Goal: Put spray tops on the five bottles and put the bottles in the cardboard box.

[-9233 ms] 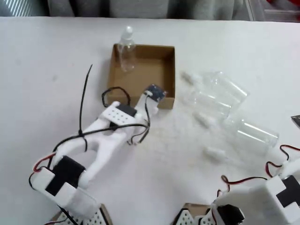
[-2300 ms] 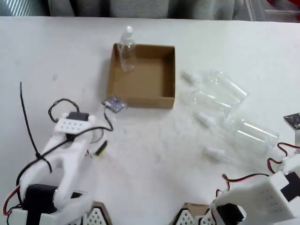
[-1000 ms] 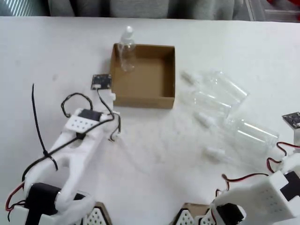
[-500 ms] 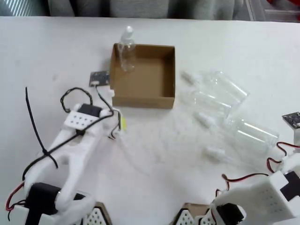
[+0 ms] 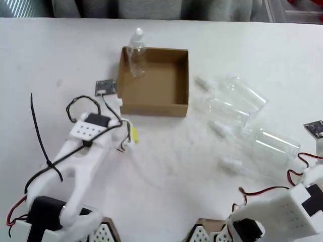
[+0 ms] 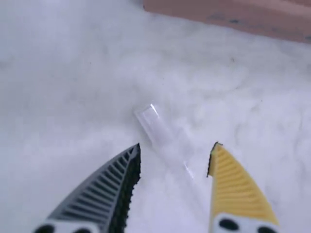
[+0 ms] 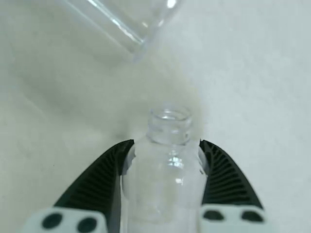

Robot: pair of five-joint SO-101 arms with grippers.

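Note:
The cardboard box (image 5: 174, 108) lies open at mid table, and one capped bottle (image 5: 136, 56) stands in its far left corner. Several clear bottles (image 5: 242, 96) and white spray tops (image 5: 231, 163) lie to the right of the box. My left gripper (image 5: 130, 135) hangs open near the box's front left corner. In the left wrist view the left gripper (image 6: 175, 145) straddles a small clear plastic piece (image 6: 163, 136) lying on the table. My right gripper (image 7: 166, 143) is shut on an uncapped bottle (image 7: 167, 170), neck pointing away from the wrist.
The right arm's body (image 5: 282, 212) stands at the front right edge. Another clear bottle (image 7: 121, 22) lies just beyond the held one. A box wall (image 6: 228, 17) runs close ahead of the left gripper. Bare white table spreads left and in front of the box.
The left arm pulled back from the box, then came forward again to its front left corner. In the last half second it only shifted slightly. The right arm has kept still.

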